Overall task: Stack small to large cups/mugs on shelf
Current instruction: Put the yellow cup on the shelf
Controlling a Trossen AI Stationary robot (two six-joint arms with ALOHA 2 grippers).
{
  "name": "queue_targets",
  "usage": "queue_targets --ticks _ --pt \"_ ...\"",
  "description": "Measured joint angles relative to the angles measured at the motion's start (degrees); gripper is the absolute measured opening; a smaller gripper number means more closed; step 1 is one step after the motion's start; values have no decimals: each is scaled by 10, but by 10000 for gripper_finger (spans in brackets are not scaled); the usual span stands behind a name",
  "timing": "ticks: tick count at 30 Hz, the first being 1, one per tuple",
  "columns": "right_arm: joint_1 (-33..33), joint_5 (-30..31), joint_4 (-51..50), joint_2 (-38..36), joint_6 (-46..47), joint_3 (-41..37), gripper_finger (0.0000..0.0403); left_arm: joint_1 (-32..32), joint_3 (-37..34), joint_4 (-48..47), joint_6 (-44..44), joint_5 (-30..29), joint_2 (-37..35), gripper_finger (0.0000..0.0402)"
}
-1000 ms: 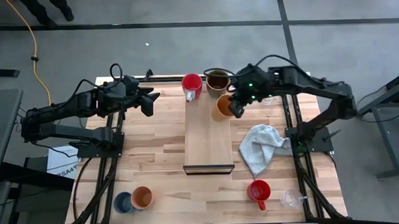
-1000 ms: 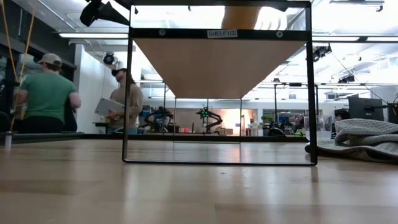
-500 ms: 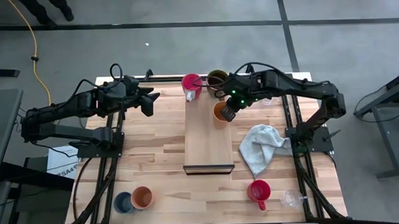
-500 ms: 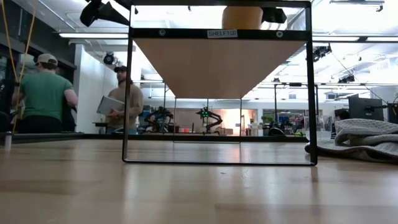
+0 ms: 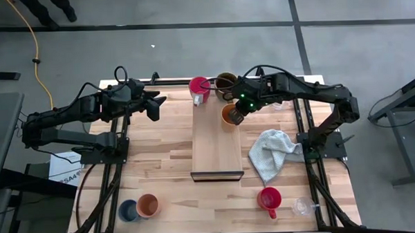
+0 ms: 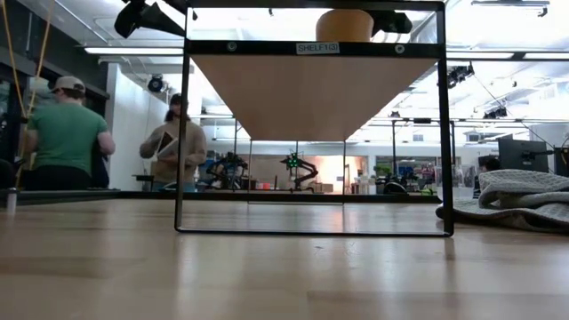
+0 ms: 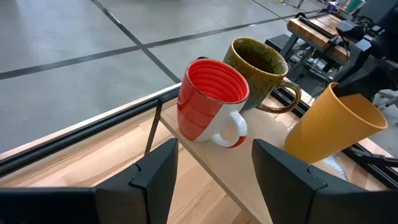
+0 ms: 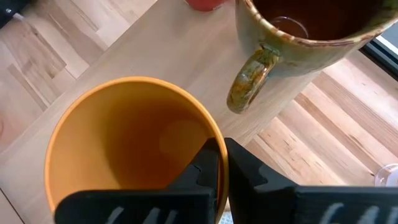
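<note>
the right gripper [image 5: 236, 117] is pinching the rim of a tilted orange tapered cup [image 5: 229, 115], lowering it onto the long pale wooden shelf [image 5: 215, 147], just beside the olive-brown glazed mug [image 5: 226, 83] and near the red ribbed mug [image 5: 199, 86]. next it probably needs levelling, then release. since a second ago the cup has come down a little over the shelf. the left gripper [image 5: 154, 108] is waiting beside the shelf, fingers apart and empty.

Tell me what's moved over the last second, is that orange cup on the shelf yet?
The right gripper lowered the orange cup a little over the shelf's right side, still clamped on its rim; the cup hangs tilted, so not visibly set down. The red mug, olive mug, cloth and waiting left gripper stayed put.
</note>
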Motion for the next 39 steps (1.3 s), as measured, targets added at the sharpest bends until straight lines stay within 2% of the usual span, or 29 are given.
queue_targets --ticks 22,32,39 --pt "0 0 1 0 17 0 2 0 0 0 0 0 0 193" --pt "0 15 1 0 16 0 73 0 0 0 0 0 0 193" --pt "0 15 27 0 15 -1 93 0 0 0 0 0 0 193"
